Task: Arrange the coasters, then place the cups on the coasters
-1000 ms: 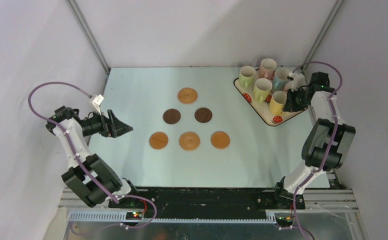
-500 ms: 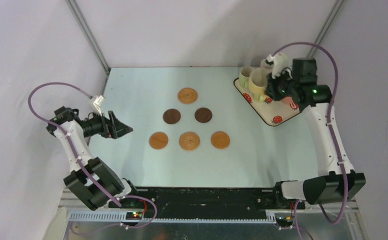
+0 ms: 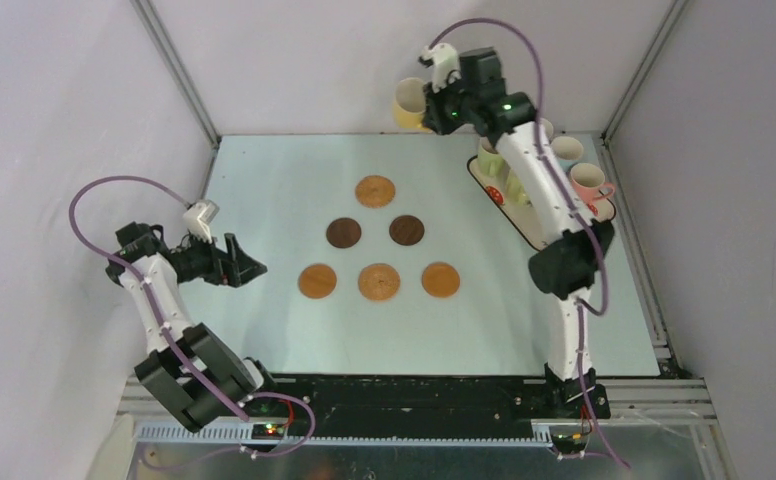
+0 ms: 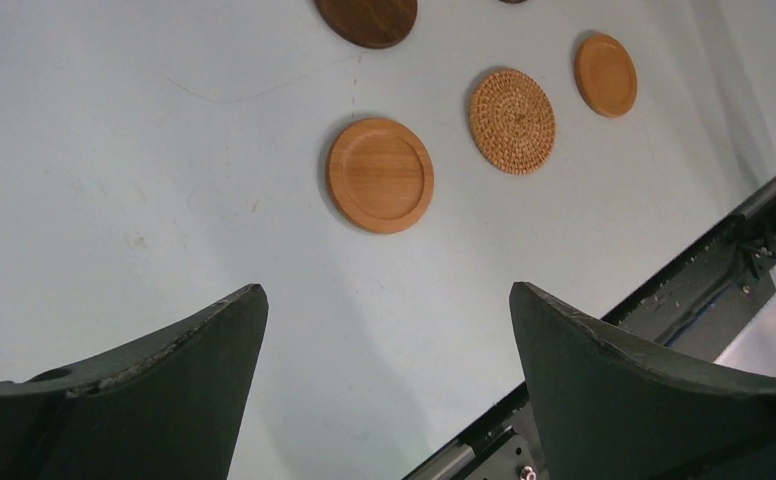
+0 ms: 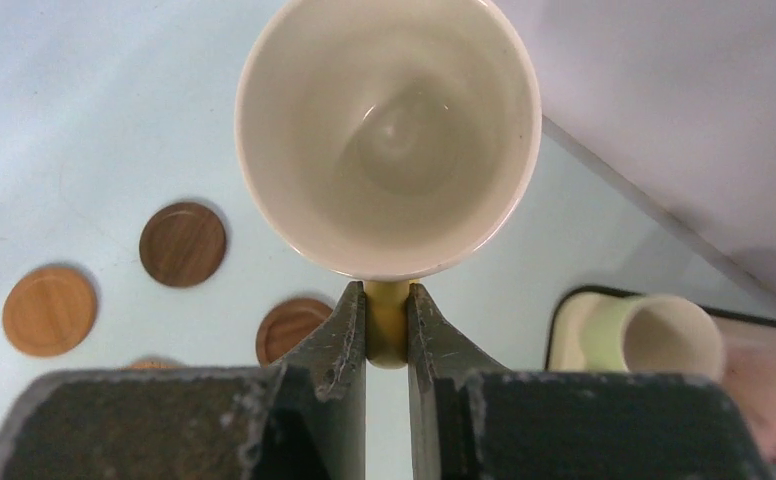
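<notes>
Black and spread wide with nothing between its fingers, the left claw (image 4: 386,292) is held low over the left side of the pale counter (image 3: 264,200). Six coasters (image 3: 379,282) are laid flat in a triangle at the counter's middle: a single tan coaster (image 3: 375,191) at the far point, two dark brown coasters (image 3: 343,233) in the second row, and three tan ones nearest. Further right, a yellow mug (image 5: 389,130) is raised well above the counter near its far edge, its handle pinched by the right claw (image 5: 387,330). At the far right corner, a strawberry-print tray (image 3: 492,192) is seen with other mugs (image 3: 586,181) standing on it, partly hidden by the right arm (image 3: 554,200).
</notes>
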You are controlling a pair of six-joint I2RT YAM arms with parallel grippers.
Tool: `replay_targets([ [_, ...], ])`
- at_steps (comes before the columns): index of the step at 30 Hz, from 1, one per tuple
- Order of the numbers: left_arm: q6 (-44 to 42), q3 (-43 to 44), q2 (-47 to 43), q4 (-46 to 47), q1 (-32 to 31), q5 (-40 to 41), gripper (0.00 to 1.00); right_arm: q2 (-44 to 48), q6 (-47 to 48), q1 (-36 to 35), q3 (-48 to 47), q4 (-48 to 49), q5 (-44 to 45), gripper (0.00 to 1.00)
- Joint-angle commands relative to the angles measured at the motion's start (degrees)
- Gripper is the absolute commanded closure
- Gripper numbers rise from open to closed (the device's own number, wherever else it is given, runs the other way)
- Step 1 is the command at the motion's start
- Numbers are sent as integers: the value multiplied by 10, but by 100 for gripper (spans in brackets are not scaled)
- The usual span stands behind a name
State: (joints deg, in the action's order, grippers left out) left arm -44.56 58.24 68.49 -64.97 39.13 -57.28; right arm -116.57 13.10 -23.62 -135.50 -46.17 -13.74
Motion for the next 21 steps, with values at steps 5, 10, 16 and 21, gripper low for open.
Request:
replay_targets([
  [5,-82,11,21,-53,6,-31,2,-100,-8,-78,-39,157,29,100],
  [10,-74,1,2,-43,7,-30,2,-181,-52,-91,-100,167,34,100],
  [16,-61,-3,2,-30,7,-28,2,-239,-69,-92,-118,165,17,100],
  [21,-59,-2,7,-29,7,-28,2,-258,-76,-86,-113,160,8,100],
])
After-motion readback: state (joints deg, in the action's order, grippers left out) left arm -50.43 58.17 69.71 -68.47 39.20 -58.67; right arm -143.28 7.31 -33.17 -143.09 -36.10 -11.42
